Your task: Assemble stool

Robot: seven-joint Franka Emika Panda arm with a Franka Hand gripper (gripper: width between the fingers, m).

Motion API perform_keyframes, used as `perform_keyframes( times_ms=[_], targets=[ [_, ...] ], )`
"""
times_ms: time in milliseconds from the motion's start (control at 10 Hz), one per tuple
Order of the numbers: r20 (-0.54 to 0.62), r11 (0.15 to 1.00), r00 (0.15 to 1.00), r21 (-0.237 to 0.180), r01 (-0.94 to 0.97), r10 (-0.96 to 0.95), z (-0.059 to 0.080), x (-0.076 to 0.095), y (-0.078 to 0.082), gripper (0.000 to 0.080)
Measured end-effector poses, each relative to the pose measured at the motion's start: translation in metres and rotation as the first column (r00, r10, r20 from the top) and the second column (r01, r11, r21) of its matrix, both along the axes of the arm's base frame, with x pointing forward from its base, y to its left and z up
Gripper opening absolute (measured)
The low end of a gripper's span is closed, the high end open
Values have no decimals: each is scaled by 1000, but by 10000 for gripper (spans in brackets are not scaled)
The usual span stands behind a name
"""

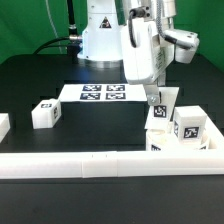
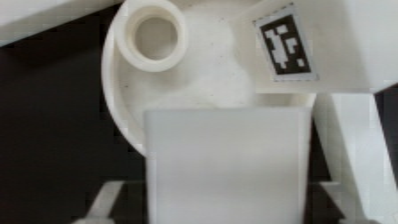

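A green backdrop point(image 1: 28, 22) stands behind the black table point(image 1: 100, 200).

One arm point(image 1: 140, 50) is showing, and it's carrying one pincer point(image 1: 153, 100). I'm counting three tagged white legs on the counter point(image 1: 30, 85): first leg point(image 1: 44, 114), second leg point(image 1: 160, 116), third leg point(image 1: 190, 128). One round seat point(image 2: 187, 85) is showing at the wrist. One marker board point(image 1: 103, 93) is showing too. The front rail point(image 1: 110, 162) is looking jointed, with three pieces showing.

Exterior view faces the arm point(image 1: 140, 50) across the table point(image 1: 40, 90); wrist view looks closely onto the seat point(image 2: 205, 80) both share.
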State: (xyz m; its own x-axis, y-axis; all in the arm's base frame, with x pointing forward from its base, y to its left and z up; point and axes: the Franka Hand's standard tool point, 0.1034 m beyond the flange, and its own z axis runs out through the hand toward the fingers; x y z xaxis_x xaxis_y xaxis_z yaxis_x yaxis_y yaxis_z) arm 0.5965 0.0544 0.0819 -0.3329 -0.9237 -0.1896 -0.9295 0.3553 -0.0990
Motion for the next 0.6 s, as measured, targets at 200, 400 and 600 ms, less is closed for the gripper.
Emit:
perform_keyframes(
  times_ms=[200, 400, 600],
  targets=[
    [-3, 999, 999, 14, 35, -35, 0, 0, 1, 338],
    [16, 998, 998, 4, -56, 56, 7, 2, 3, 527],
    [41, 992, 991, -1, -126, 126, 21, 0, 8, 624]
  ],
)
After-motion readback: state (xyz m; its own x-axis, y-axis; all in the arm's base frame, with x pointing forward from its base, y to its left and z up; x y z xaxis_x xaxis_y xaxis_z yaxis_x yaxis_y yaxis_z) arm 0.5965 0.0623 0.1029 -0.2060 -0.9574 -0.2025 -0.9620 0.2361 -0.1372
